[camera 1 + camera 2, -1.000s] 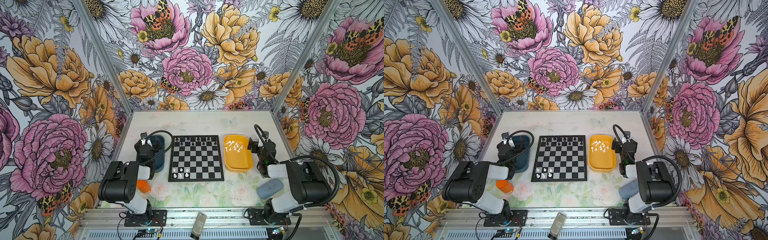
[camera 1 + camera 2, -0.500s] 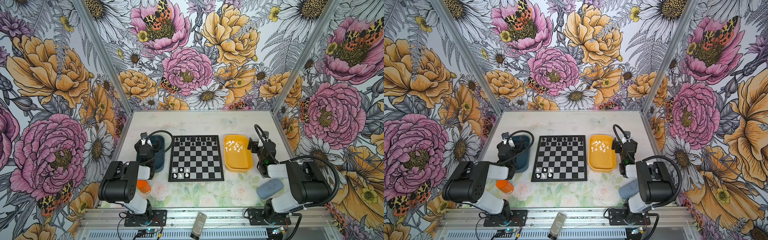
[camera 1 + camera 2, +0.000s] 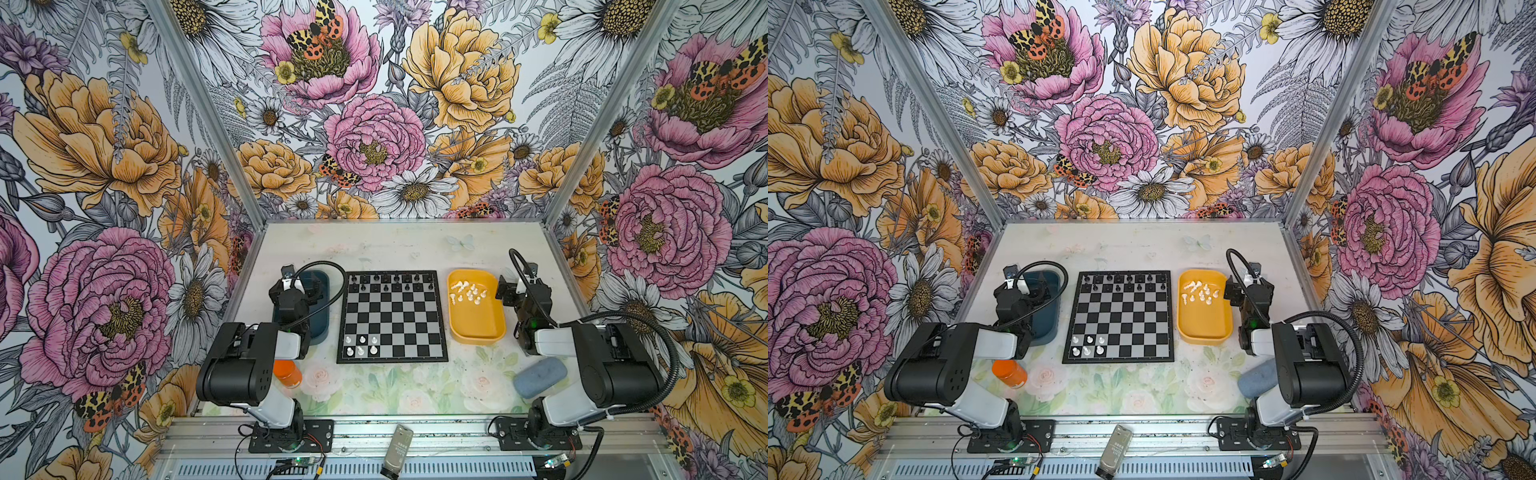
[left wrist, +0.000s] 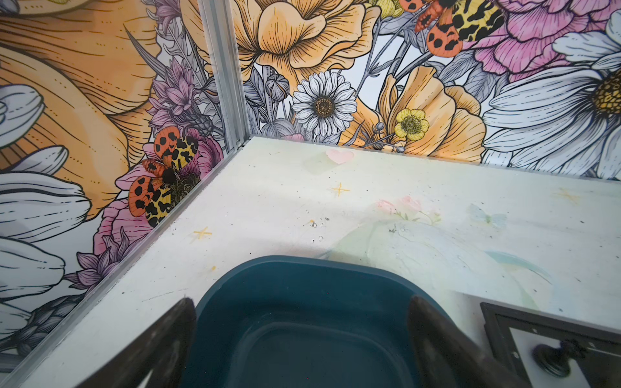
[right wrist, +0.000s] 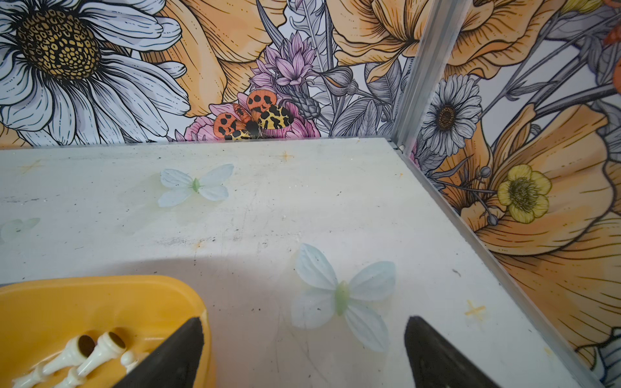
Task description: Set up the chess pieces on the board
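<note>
The board (image 3: 392, 316) (image 3: 1119, 318) lies flat in the middle of the table. Several white chess pieces (image 3: 361, 345) (image 3: 1087, 345) stand at its near left corner. More white chess pieces (image 3: 467, 293) (image 3: 1200, 295) (image 5: 84, 356) lie loose at the far end of the yellow tray (image 3: 478, 328) (image 3: 1204, 330) (image 5: 67, 302). My right gripper (image 3: 515, 286) (image 3: 1246, 289) (image 5: 304, 322) is open and empty just right of that tray's far corner, one finger over its rim. My left gripper (image 3: 307, 286) (image 3: 1038, 291) (image 4: 300, 302) hangs open and empty over an empty dark teal tray (image 3: 322, 328) (image 4: 302, 260).
Black pieces (image 3: 390, 282) fill the board's two far rows; one (image 4: 551, 359) shows in the left wrist view. An orange bottle (image 3: 286, 374) (image 3: 1009, 374) sits beside the left arm. A grey-blue case (image 3: 539, 377) (image 3: 1254, 380) lies near the right arm. Flowered walls close in three sides.
</note>
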You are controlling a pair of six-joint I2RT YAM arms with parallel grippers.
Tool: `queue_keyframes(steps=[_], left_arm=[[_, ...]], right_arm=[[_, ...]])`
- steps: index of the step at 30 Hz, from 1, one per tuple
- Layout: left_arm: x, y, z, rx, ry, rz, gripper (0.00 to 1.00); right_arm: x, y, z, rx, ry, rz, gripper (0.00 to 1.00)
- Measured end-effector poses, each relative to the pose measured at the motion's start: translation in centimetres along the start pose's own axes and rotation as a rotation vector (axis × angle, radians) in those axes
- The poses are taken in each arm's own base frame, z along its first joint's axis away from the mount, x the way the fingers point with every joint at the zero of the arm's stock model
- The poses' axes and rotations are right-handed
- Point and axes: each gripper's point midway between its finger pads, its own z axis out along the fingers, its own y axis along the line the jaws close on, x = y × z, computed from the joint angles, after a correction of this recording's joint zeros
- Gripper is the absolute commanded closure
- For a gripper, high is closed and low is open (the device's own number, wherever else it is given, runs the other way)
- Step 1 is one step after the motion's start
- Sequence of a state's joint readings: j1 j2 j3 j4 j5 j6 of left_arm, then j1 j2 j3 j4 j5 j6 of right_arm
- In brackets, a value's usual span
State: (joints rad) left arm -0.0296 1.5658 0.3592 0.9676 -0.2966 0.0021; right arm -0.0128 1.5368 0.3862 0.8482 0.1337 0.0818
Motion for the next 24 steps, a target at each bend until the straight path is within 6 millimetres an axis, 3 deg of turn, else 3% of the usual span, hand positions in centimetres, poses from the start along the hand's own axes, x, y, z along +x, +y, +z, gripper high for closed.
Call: queue_keyframes(steps=[6, 8, 10, 12, 16, 19, 21, 24], left_arm=[[0.0, 0.0, 0.0, 0.000, 0.001, 0.000, 0.01], [-0.1, 0.0, -0.3, 0.000, 0.022, 0.008, 0.01], [-1.4, -0.2, -0.7, 0.006, 0.028, 0.012, 0.01], [-4.5, -0.8, -1.2, 0.021, -0.007, 0.002, 0.01], [-12.3, -2.6, -3.2, 0.087, -0.128, -0.067, 0.05], [-15.4, -4.7, -4.6, 0.180, -0.154, -0.111, 0.07], [-16.1, -6.4, -5.0, 0.244, -0.132, -0.128, 0.07], [-15.8, -9.3, -5.4, 0.341, -0.077, -0.141, 0.08]], right_arm=[[0.0, 0.0, 0.0, 0.000, 0.000, 0.000, 0.09], [0.2, -0.1, 0.0, 0.009, 0.020, 0.002, 0.15], [-0.2, -0.5, 0.0, 0.030, 0.059, 0.003, 0.16], [-2.7, -0.8, -0.1, 0.050, 0.049, 0.011, 0.16], [-10.2, -0.7, -1.0, 0.040, -0.004, 0.053, 0.26], [-14.6, 0.5, -1.4, 0.001, 0.010, 0.074, 0.39], [-15.7, 2.1, -1.6, -0.046, 0.049, 0.077, 0.50], [-14.4, 5.3, -1.4, -0.130, 0.175, 0.065, 0.58]])
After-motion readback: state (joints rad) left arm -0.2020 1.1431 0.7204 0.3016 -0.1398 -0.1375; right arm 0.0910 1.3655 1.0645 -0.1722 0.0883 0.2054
